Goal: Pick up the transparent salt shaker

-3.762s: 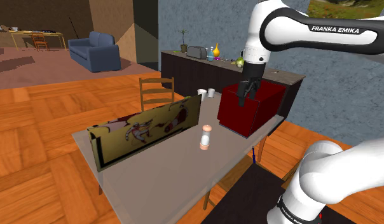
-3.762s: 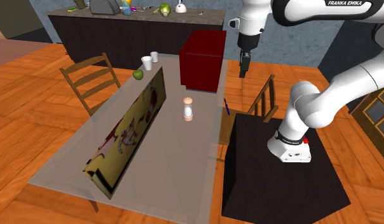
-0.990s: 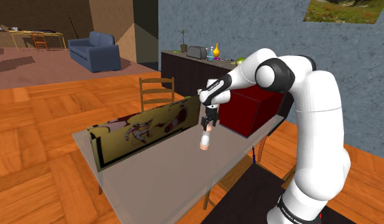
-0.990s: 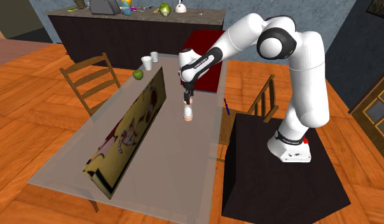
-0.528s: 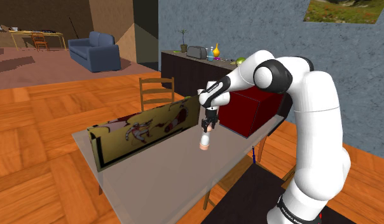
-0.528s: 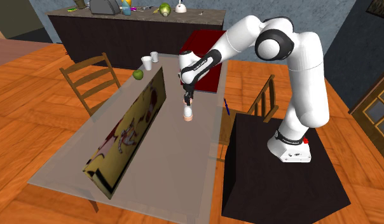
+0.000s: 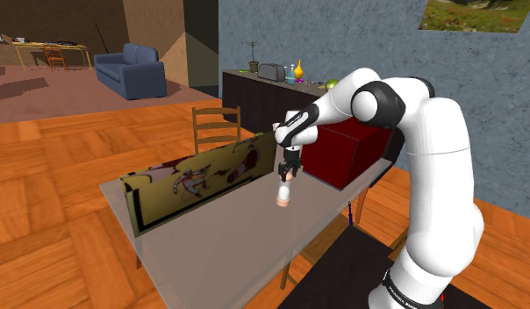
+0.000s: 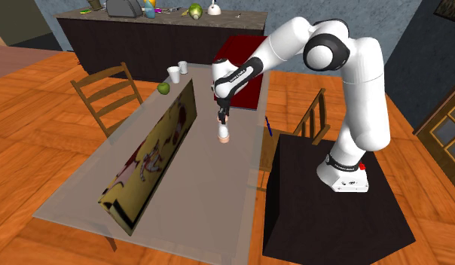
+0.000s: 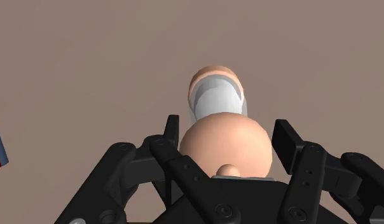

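On the bench (image 7: 221,241), the upright shaker (image 7: 282,197) is straddled at its cap by the pincer (image 7: 288,174), its fingers spread.

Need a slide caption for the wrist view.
Open tool straddles the peach-capped salt shaker standing on the brown table.

shaker (image 8: 224,134) upright on table (image 8: 211,203), between picture board (image 8: 154,150) and box (image 7: 342,162); claw (image 8: 223,120) over its top
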Tool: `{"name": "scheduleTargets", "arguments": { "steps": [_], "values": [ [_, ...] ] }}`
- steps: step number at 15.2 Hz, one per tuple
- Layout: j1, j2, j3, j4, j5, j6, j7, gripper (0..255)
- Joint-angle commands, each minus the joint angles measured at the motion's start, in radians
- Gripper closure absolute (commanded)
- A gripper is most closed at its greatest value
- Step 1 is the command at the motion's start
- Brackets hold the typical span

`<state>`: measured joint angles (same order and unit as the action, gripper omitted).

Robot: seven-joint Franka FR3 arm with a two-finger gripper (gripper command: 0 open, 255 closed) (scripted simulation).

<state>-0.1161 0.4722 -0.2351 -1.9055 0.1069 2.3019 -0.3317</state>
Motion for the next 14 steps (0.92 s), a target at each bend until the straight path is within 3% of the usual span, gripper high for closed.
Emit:
{"name": "scheduleTargets", "arguments": {
  "steps": [1, 14],
  "values": [
    [0.001, -0.014, -0.003, 0.004, -0.004, -0.018, 0.002, 255],
    [0.013, -0.111, -0.018, 0.04, -0.034, -0.148, 0.018, 255]
  ]
}}
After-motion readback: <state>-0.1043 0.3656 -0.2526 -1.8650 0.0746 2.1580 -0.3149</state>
